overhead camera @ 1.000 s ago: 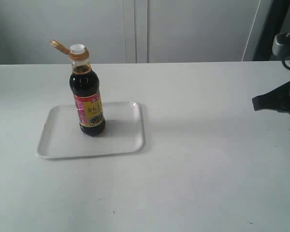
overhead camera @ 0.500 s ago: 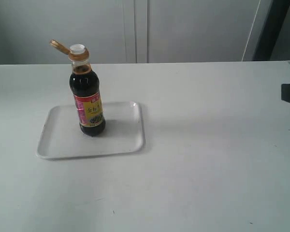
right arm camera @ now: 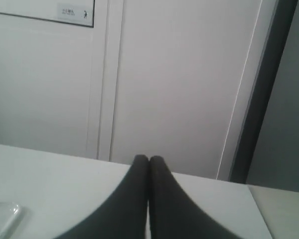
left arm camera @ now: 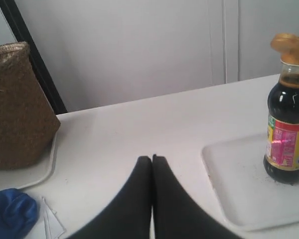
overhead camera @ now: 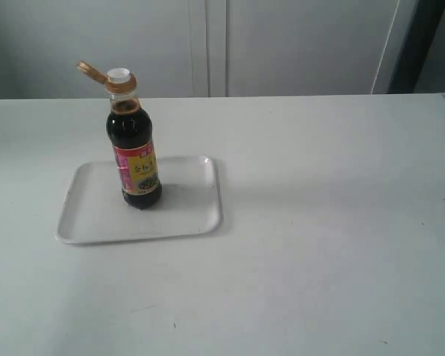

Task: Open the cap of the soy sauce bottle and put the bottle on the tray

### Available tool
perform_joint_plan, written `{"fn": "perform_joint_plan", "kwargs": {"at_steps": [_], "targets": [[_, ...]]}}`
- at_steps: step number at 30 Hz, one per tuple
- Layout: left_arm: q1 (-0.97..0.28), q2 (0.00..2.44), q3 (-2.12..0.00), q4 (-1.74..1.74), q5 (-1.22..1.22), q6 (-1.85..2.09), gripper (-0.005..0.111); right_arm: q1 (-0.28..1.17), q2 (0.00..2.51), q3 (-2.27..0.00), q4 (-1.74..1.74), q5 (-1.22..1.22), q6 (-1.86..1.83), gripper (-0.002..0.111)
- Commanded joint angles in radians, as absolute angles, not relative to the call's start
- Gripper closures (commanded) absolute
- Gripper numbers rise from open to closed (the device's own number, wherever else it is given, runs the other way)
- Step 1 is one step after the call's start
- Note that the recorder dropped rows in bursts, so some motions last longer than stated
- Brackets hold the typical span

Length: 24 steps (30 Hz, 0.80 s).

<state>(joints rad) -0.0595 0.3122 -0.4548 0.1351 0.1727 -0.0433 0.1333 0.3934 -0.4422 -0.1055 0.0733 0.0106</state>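
The soy sauce bottle [overhead camera: 135,159] stands upright on the white tray [overhead camera: 185,211], left of the table's middle. Its gold-brown cap [overhead camera: 90,71] is flipped open and back on its hinge, baring the white spout [overhead camera: 119,74]. The left wrist view shows the same bottle [left arm camera: 288,139] on the tray [left arm camera: 239,189] with the cap [left arm camera: 288,43] up. My left gripper [left arm camera: 152,158] is shut and empty, well short of the tray. My right gripper [right arm camera: 148,159] is shut and empty too, above the table with a tray corner [right arm camera: 5,211] at the edge. Neither gripper appears in the exterior view.
A woven brown basket [left arm camera: 17,107] sits on another white tray [left arm camera: 42,172], with a blue cloth [left arm camera: 12,211] and white paper scraps [left arm camera: 50,224] beside it. Pale cabinet doors [overhead camera: 208,44] stand behind the white table [overhead camera: 319,222].
The right arm has pulled back out of the exterior view past its right edge. The bottle, cap and tray have stayed put.
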Motion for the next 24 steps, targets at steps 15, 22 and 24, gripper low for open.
{"fn": "perform_joint_plan", "kwargs": {"at_steps": [15,22,24], "targets": [[-0.062,0.083,-0.279,0.087,-0.022,-0.055,0.107,0.128,0.148,-0.269,-0.1,-0.124,0.008,0.108],[-0.062,0.083,-0.279,0.087,0.056,-0.055,0.107,0.128,0.148,-0.171,-0.1,-0.123,0.006,0.108],[-0.062,0.083,-0.279,0.087,0.071,-0.055,0.107,0.128,0.148,-0.155,-0.1,-0.093,0.006,0.108]]}}
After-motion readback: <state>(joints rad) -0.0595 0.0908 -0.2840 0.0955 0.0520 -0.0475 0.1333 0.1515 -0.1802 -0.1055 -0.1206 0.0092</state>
